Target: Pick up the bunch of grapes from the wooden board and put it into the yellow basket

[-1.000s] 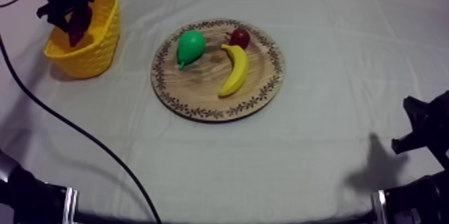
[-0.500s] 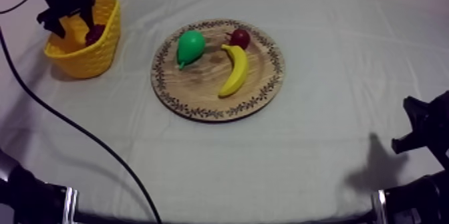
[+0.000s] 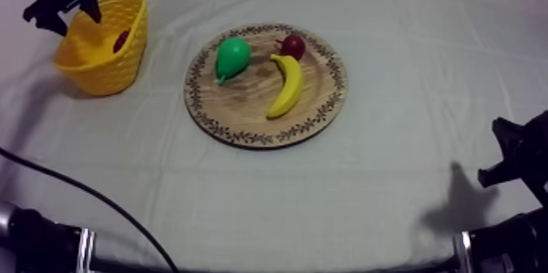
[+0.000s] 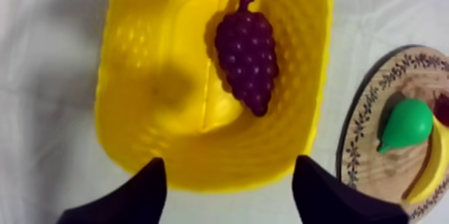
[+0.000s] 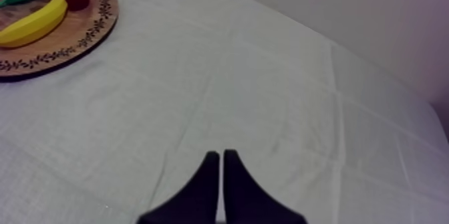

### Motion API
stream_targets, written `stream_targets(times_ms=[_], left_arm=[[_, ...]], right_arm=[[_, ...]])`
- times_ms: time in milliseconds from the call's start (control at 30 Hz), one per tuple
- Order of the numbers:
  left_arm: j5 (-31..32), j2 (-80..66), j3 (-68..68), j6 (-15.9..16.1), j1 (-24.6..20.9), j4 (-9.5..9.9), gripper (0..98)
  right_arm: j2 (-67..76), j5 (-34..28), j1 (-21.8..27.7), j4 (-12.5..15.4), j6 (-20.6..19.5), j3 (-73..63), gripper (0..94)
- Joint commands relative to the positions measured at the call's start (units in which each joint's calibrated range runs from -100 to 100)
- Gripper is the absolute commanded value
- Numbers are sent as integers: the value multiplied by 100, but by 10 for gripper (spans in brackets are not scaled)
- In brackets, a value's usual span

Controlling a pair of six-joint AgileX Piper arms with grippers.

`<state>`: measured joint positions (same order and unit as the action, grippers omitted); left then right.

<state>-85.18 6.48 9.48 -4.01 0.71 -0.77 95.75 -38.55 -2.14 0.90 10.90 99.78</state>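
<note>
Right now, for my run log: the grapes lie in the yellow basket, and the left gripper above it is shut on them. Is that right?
Not quite. The bunch of grapes does lie in the yellow basket, but the left gripper above it is open, fingers apart with nothing between them. The left wrist view shows this.

The bunch of grapes lay in the basket below the left claw; beside the claw, seemingly clear of the basket, the board carried pear and banana.
</note>
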Motion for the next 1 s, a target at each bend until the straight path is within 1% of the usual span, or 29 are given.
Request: stream_targets(times_ms=[0,200,267,433,500,567,667,833,900,967], left_arm=[[400,-798,957,57,8,0,634],[1597,-2239,2573,186,58,8,528],[1867,-2771,3021,222,68,15,504],[2475,-4056,4166,352,76,29,480],[2759,-4543,4636,409,76,35,448],[3020,-5038,5084,464,75,29,399],[3328,-5787,5693,504,62,19,284],[3588,-6915,6506,328,67,81,85],[3649,-7296,6762,274,72,105,42],[3682,-7650,7003,216,75,136,21]], right_arm=[[0,1,-1,1,-3,0,3],[0,1,-1,1,-3,0,3],[0,1,-1,1,-3,0,3],[0,1,-1,1,-3,0,3],[0,1,-1,1,-3,0,3],[0,1,-1,1,-3,0,3],[0,1,-1,1,-3,0,3],[0,1,-1,1,-3,0,3],[0,1,-1,1,-3,0,3],[0,1,-1,1,-3,0,3]])
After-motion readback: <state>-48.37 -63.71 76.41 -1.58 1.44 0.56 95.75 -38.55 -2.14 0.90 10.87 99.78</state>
